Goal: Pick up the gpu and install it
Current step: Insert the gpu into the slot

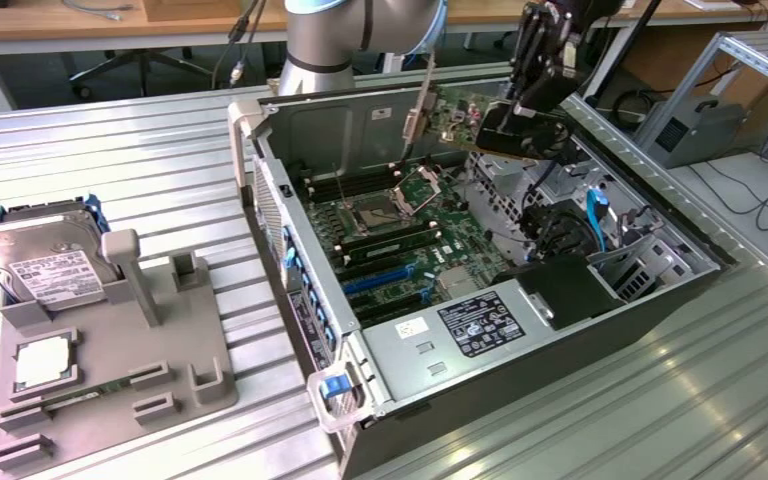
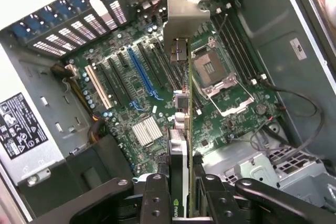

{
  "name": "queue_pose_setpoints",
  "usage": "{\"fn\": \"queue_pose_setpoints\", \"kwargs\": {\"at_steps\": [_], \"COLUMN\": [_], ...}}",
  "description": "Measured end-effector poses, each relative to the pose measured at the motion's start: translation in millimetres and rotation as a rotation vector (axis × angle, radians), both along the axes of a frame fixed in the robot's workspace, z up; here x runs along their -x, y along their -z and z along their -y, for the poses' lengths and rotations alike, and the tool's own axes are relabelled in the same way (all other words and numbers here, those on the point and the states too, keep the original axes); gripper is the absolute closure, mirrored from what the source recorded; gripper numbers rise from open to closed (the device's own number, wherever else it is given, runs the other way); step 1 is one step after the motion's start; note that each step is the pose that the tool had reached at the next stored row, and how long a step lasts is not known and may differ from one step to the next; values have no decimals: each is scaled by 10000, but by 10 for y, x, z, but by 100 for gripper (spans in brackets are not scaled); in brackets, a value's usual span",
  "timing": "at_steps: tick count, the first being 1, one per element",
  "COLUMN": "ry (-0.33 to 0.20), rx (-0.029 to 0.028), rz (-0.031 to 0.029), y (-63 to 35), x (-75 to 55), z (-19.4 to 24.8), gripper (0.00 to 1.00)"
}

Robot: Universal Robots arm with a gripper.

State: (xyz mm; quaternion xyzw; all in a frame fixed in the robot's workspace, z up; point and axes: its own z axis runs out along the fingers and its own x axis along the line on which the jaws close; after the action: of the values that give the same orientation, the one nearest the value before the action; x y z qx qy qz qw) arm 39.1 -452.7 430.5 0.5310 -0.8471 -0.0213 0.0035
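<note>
Listing contents largest first, each placed against the computer case [image 1: 320, 135]:

1. Computer case: lying open, side panel off.
2. Motherboard [image 2: 136, 98]: inside the case, on its floor. The expansion slots are bare, the blue slot [image 2: 139, 74] among them.
3. Grey holder [image 1: 104, 360] and hard drive [image 1: 40, 265]: both outside the case, well apart from it on the exterior view's left.
4. gpu [image 2: 181, 145]: in the air above the case's open side, over the motherboard and clear of every slot. It stands on edge, with its metal bracket [image 2: 181, 9] towards the case's rear wall.
5. Gripper [image 2: 182, 199]: above the case, its fingers [image 2: 155, 198] pinching the gpu's two flat faces at the end away from the bracket.

Handling, as we judge it: the card is light, thin and stiff but fragile. Its smooth faces may let it pivot in a narrow pinch. We would grip bare board near the upper edge, never the contact edge or raised components.
</note>
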Motion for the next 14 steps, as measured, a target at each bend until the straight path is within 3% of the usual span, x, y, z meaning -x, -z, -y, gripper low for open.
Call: {"fn": "queue_pose_setpoints", "kwargs": {"at_steps": [14], "ry": [-2796], "rx": [0], "rz": [0], "y": [0], "x": [0], "z": [-18], "gripper": [73]}}
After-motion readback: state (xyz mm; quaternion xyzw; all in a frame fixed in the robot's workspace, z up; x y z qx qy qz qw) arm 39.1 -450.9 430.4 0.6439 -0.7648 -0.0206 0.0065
